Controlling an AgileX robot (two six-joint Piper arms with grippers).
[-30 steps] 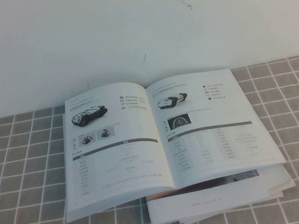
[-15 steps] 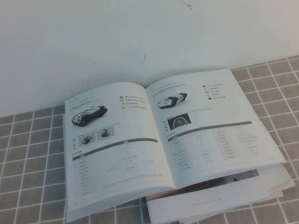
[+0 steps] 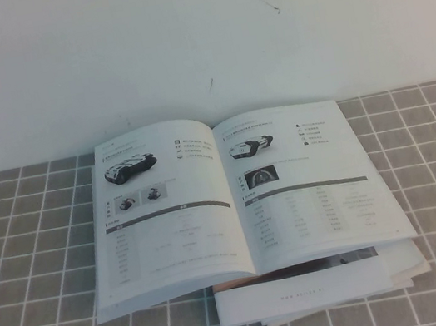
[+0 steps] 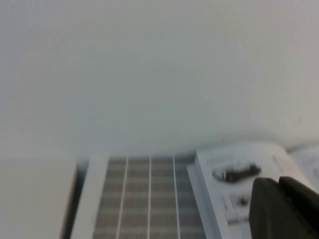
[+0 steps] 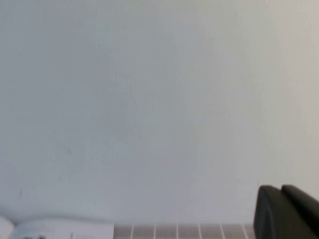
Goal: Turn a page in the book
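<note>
Book (image 3: 233,198): lying open and flat on the table (image 3: 34,271), near its far edge by the white wall (image 3: 178,35), both printed sheets facing up. Right-hand page (image 3: 311,185): lying level, not lifted. Stack of white booklets (image 3: 324,288): sitting under the book's near right corner, partly sticking out. Left gripper (image 4: 284,206): showing only as a dark shape in its wrist view, held back away from the book; jaws' state cannot be told. Right gripper (image 5: 286,211): hanging above the table toward the wall, jaws apparently pressing together, holding nothing.
</note>
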